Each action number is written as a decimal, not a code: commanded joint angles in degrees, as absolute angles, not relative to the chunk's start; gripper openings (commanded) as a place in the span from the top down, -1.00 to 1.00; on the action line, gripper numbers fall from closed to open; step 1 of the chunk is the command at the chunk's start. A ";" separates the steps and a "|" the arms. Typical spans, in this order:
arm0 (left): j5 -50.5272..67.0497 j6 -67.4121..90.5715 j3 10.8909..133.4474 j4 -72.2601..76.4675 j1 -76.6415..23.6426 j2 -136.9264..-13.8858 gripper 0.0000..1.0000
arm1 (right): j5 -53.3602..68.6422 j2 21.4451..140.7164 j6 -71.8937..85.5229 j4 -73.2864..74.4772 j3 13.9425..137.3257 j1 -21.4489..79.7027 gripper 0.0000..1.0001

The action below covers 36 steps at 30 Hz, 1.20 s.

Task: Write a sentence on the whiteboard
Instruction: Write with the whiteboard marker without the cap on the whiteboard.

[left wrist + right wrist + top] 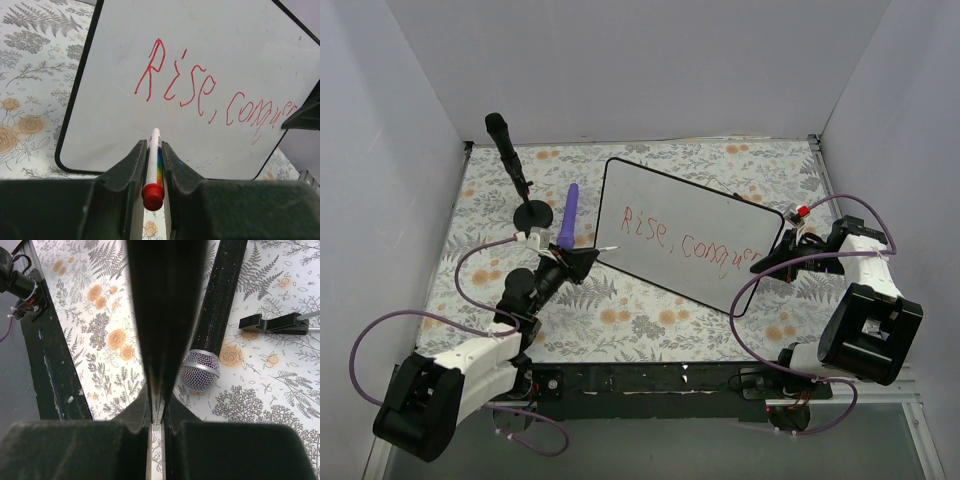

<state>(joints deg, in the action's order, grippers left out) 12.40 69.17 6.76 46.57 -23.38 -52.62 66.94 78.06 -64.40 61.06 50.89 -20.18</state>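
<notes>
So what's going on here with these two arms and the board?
Two robot arms are writing on a whiteboard. The right gripper is shut on the board's edge and holds it. The left gripper is shut on a marker, whose tip points at the board just below the red writing. That writing reads about "Rise, conquer". I cannot tell whether the tip touches the board right now.

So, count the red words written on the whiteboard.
2. "Rise" sits on the left part of the whiteboard; "conquer" runs lower to its right, up to the edge that the right gripper clamps. Further letters may be hidden there.
</notes>
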 commanded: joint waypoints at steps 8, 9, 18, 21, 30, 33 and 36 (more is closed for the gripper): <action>19.78 69.70 4.76 67.57 -21.09 -64.77 1.00 | 67.76 77.78 -65.83 57.57 53.00 -20.57 0.97; 19.51 69.52 4.49 68.54 -21.09 -65.47 1.00 | 67.76 77.78 -65.74 57.48 52.91 -20.57 0.97; 19.77 68.73 5.36 75.14 -21.09 -73.64 1.00 | 67.59 78.13 -65.74 57.22 52.38 -20.57 0.97; 19.69 68.29 5.89 76.46 -21.09 -76.01 1.00 | 67.59 78.31 -65.74 57.13 52.38 -20.57 0.97; 20.13 68.38 7.91 80.68 -21.09 -81.65 1.00 | 67.15 78.40 -65.57 56.78 52.12 -20.57 0.97; 20.30 68.38 8.43 81.65 -21.18 -83.14 1.00 | 67.06 78.49 -65.39 56.60 51.94 -20.57 0.97; 20.30 68.73 8.87 83.23 -21.09 -84.72 1.00 | 66.97 78.84 -65.39 56.51 51.94 -20.57 0.97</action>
<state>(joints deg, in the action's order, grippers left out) 19.57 69.25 7.25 75.09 -21.47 -83.50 67.24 78.61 -64.18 59.75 50.87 -20.18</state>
